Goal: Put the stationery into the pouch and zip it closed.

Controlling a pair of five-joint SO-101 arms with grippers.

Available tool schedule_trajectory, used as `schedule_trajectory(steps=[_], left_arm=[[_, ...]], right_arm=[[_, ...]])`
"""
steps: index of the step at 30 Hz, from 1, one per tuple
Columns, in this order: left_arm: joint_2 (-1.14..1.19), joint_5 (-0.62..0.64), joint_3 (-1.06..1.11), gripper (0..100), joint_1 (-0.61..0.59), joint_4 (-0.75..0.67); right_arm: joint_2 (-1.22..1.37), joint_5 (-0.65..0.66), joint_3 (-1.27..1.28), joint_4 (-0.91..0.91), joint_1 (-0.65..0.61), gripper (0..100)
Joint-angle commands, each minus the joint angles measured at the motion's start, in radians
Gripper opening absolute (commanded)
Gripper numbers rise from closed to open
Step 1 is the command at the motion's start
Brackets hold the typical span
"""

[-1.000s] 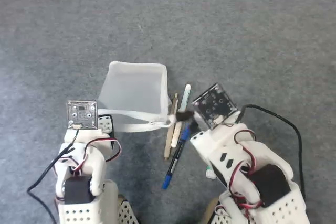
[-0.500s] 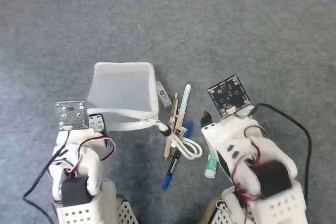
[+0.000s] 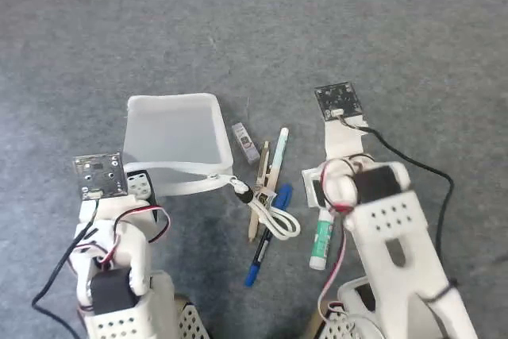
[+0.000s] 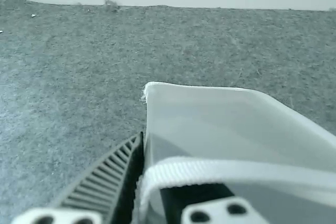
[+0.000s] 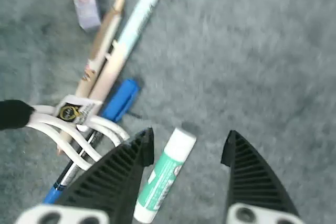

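A translucent white pouch (image 3: 171, 134) lies open, its black zipper pull (image 3: 242, 192) at its right corner. My left gripper (image 3: 143, 186) is shut on the pouch's near left edge; in the left wrist view one finger (image 4: 107, 179) sits outside the pouch (image 4: 231, 127) wall and the zipper band (image 4: 220, 169) crosses the jaws. Right of the pouch lie a beige pen (image 3: 260, 188), a mint pen (image 3: 275, 156), a blue pen (image 3: 266, 237), a white cable (image 3: 275, 217) and a small lilac block (image 3: 244, 142). My right gripper (image 5: 189, 135) hangs open above the green glue stick (image 5: 160, 179), apart from it.
Grey carpet covers the whole table, with free room to the right and far side of the items. A black wire (image 3: 413, 168) trails from the right arm. The right arm's body (image 3: 389, 236) stands close beside the glue stick (image 3: 321, 242).
My right gripper left the zipper pull and drew back to the right, now over the glue stick. The left arm dragged the pouch leftwards. The cable and glue stick came into sight.
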Motion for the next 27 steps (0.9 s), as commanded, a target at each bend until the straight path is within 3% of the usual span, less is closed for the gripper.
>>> schedule_trajectory(steps=[1,10,27], left_arm=[[-0.018,0.011,-0.074,1,-0.006,0.006],[-0.018,0.011,-0.074,1,-0.006,0.006],[-0.018,0.011,-0.074,1,-0.006,0.006]], right_arm=[[0.054,-0.026,-0.06,0.039,0.012,21.8],[0.246,-0.032,-0.058,0.03,0.013,21.8],[0.573,-0.031,-0.063,-0.148,0.01,21.7]])
